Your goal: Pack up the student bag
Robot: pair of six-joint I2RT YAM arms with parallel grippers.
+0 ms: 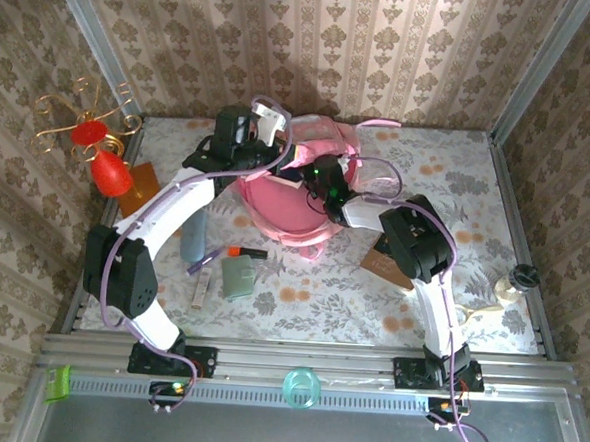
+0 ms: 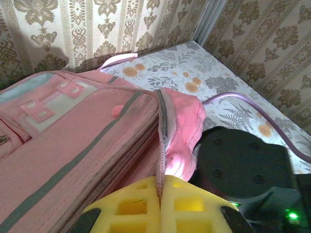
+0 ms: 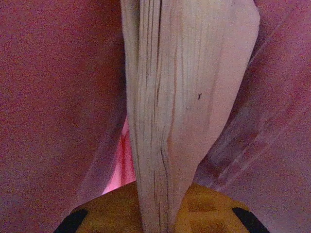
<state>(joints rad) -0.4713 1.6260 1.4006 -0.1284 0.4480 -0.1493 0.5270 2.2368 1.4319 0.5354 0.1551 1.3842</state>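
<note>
because the left gripper (image 2: 160,206) is clenched on the zip edge of the student bag (image 2: 73,141), it gapes at the upper middle of the desk (image 1: 457,186) for the right gripper (image 3: 155,216), which grasps a thick book (image 3: 180,97) inside the pink lining.

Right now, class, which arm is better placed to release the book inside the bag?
Right. The right gripper is shut on the book, with the pink student bag around it. The left gripper pinches the bag's zipper edge.

The floral table (image 1: 320,303) carries the student bag (image 1: 281,210), a marker (image 1: 245,251) and a green pouch (image 1: 238,276).
</note>
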